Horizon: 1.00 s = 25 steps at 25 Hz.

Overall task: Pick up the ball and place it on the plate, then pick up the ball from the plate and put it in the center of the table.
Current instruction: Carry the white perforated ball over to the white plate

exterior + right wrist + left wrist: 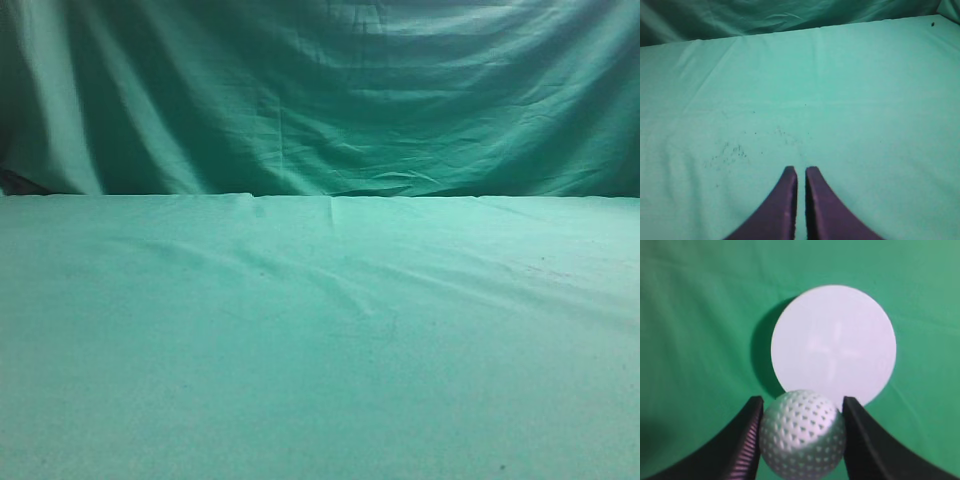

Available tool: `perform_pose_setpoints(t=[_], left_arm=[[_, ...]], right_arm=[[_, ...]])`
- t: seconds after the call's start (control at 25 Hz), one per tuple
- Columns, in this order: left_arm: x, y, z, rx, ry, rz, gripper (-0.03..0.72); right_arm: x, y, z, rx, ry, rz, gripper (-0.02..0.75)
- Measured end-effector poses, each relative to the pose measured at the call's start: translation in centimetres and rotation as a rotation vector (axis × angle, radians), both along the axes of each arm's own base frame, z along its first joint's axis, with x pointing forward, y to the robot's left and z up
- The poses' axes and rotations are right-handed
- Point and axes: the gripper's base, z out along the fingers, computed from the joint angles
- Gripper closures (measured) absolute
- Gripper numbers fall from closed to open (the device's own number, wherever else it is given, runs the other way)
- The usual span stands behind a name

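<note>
In the left wrist view my left gripper (802,407) is shut on the ball (802,435), a white dimpled golf ball held between both black fingers above the table (690,340). The round white plate (834,340) lies on the green cloth just beyond the ball. My right gripper (801,172) is shut and empty over bare green cloth (840,90). The exterior view shows only the green table (320,350); neither gripper, the ball nor the plate appears there.
A draped darker green backdrop (320,90) hangs behind the table's far edge. Small dark specks dot the cloth (730,150) left of the right gripper.
</note>
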Motion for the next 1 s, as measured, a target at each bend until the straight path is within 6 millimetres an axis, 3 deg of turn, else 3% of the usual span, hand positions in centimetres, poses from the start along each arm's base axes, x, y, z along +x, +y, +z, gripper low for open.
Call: perform_pose_setpoints(t=[0.44, 0.64, 0.76, 0.88, 1.0], left_arm=[[3.6, 0.6, -5.9, 0.01, 0.049, -0.018, 0.388], [4.3, 0.7, -7.5, 0.011, 0.055, -0.023, 0.388], [4.5, 0.7, -7.5, 0.01, 0.04, -0.023, 0.251], [4.8, 0.7, -7.3, -0.002, 0.029, -0.015, 0.069], [5.5, 0.5, -6.0, -0.05, 0.014, 0.007, 0.046]], right_arm=[[0.0, 0.0, 0.0, 0.0, 0.0, 0.0, 0.691], [0.0, 0.0, 0.0, 0.0, 0.0, 0.0, 0.691], [0.0, 0.0, 0.0, 0.0, 0.0, 0.0, 0.691], [0.0, 0.0, 0.0, 0.0, 0.0, 0.0, 0.691], [0.0, 0.0, 0.0, 0.0, 0.0, 0.0, 0.691]])
